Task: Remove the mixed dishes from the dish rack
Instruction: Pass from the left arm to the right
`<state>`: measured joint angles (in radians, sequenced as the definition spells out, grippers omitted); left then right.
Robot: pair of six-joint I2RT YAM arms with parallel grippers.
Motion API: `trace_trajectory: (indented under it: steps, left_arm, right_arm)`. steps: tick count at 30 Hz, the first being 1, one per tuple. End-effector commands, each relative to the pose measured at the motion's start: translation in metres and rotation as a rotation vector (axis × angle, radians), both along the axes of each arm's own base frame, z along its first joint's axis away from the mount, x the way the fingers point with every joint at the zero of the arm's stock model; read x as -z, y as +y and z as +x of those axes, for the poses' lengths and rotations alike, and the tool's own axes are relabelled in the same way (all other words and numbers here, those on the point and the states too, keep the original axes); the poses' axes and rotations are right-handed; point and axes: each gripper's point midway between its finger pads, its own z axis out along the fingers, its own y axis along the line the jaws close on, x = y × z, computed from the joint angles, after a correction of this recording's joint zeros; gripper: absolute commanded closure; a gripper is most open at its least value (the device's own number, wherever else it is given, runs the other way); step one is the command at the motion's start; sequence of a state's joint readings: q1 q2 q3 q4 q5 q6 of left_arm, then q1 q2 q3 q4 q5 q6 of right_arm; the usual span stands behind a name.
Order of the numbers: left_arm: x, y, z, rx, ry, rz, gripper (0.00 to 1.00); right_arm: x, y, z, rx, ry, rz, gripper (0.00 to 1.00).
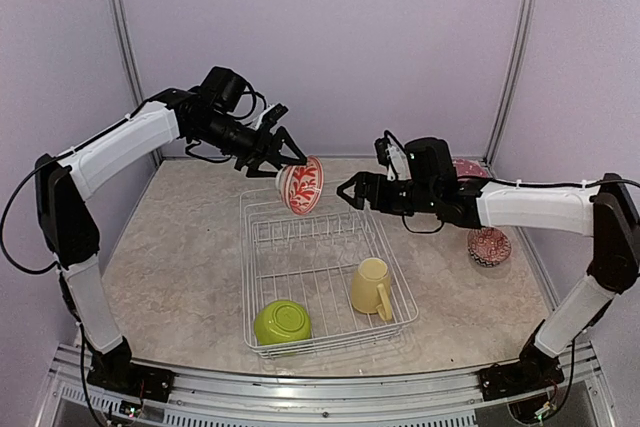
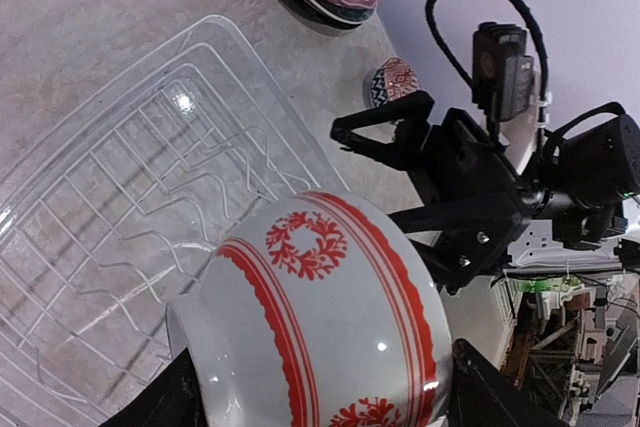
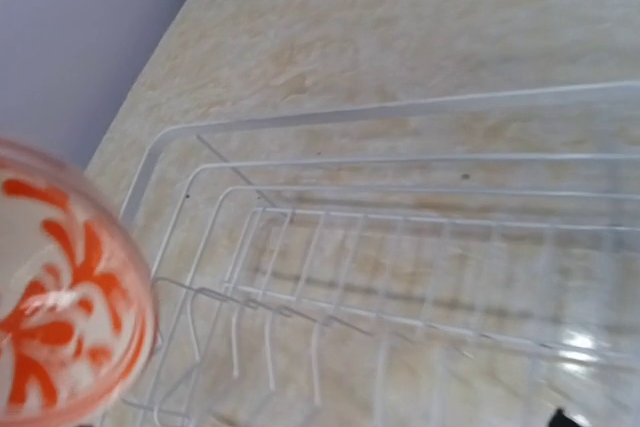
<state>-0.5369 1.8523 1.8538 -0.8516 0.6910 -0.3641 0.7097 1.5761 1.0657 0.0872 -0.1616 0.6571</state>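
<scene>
My left gripper (image 1: 290, 169) is shut on the red-white bowl (image 1: 300, 186), holding it on its side in the air above the far end of the dish rack (image 1: 246, 267). The left wrist view shows the bowl (image 2: 320, 337) filling the space between the black fingers (image 2: 482, 392). My right gripper (image 1: 350, 190) stands open and holds nothing, just right of the bowl, pointing at it. It shows again in the left wrist view (image 2: 385, 162). A lime green bowl (image 1: 281, 321) and a pale yellow mug (image 1: 371, 286) lie in the rack's near end.
A pink dotted plate (image 1: 468, 168) on a stack sits on the table at the back right, partly behind the right arm. A patterned bowl (image 1: 489, 245) stands on the table right of the rack. Purple walls close in the table.
</scene>
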Motion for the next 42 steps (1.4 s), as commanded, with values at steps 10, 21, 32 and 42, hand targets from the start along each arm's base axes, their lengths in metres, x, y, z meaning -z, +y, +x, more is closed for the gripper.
trace_trajectory:
  steps: [10,21,32,42]
  left_arm:
    - [-0.026,-0.024,-0.014,0.115,0.089,-0.220,0.46]
    - [-0.021,-0.018,-0.007,0.088,0.082,-0.200,0.46]
    - [-0.019,-0.027,-0.013,0.117,0.120,-0.220,0.47]
    - [-0.021,-0.042,-0.031,0.189,0.152,-0.250,0.47]
  right_arm:
    - [-0.004,0.054,0.004,-0.088,-0.002,0.178,0.18]
    - [-0.005,-0.003,-0.004,0.087,-0.014,0.089,0.15]
    - [-0.028,0.039,-0.016,-0.070,-0.038,0.219,0.20]
    - [-0.022,0.055,-0.016,-0.098,-0.026,0.285,0.50]
